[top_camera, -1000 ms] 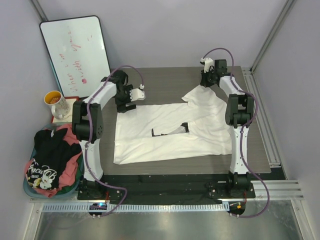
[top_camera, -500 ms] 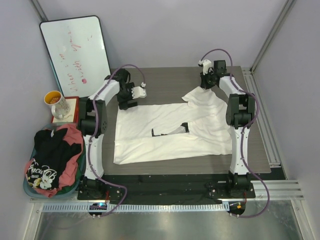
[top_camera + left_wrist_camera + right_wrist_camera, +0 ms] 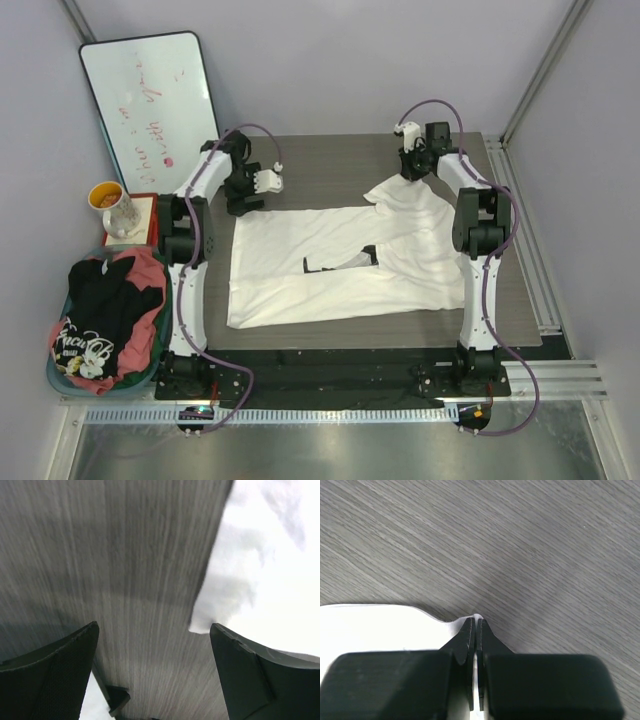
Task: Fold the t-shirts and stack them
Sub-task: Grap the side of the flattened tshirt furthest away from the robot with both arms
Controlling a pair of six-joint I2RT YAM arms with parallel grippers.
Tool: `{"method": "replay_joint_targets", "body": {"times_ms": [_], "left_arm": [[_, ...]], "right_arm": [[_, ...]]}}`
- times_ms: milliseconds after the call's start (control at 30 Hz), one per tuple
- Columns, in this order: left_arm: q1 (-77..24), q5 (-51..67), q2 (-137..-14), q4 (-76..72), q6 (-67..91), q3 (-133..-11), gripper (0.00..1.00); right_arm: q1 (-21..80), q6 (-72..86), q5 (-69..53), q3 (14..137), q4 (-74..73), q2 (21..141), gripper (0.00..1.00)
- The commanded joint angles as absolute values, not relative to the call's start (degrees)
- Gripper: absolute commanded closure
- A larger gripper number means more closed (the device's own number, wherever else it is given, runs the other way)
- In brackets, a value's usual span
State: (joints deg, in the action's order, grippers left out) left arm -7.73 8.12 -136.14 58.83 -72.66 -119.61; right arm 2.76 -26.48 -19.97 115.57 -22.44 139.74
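A large white t-shirt (image 3: 340, 262) lies partly folded on the dark table (image 3: 330, 170), a bit of black graphic showing at its middle. My right gripper (image 3: 410, 172) is at the shirt's far right corner, shut on a pinch of its white edge (image 3: 476, 617). My left gripper (image 3: 244, 203) hovers just beyond the shirt's far left corner, open and holding nothing. In the left wrist view its fingers (image 3: 260, 675) stand wide apart over bare table, with the white shirt's corner (image 3: 260, 580) to the right. A black t-shirt (image 3: 95, 310) and a pink-red t-shirt (image 3: 143, 272) sit in the basket.
The teal-rimmed laundry basket (image 3: 56, 375) stands off the table's left side. Behind it are a mug (image 3: 112, 205) on a small box and a whiteboard (image 3: 150, 105) leaning on the wall. A metal rail (image 3: 530, 250) runs along the table's right edge.
My left gripper has drifted left and back, away from the shirt's far left corner, staying open. The right gripper keeps its pinch and has barely moved.
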Motion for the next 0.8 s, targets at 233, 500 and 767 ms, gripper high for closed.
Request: {"method": "replay_joint_targets", "body": {"times_ms": [233, 500, 767], "left_arm": [[-7.56, 10.46, -137.29, 64.86, -74.18, -119.18, 0.07], [-7.82, 10.72, -138.25, 64.42, -73.65, -118.65, 0.16], [-8.0, 10.81, -139.22, 65.83, -72.16, -119.71, 1.0]], "right_arm": [[3.69, -28.04, -18.81, 116.81, -22.32, 134.65, 0.99], [3.96, -27.77, -18.63, 117.16, -22.5, 134.65, 0.99], [3.96, -28.74, -17.93, 116.54, -22.85, 133.6, 0.99]]}}
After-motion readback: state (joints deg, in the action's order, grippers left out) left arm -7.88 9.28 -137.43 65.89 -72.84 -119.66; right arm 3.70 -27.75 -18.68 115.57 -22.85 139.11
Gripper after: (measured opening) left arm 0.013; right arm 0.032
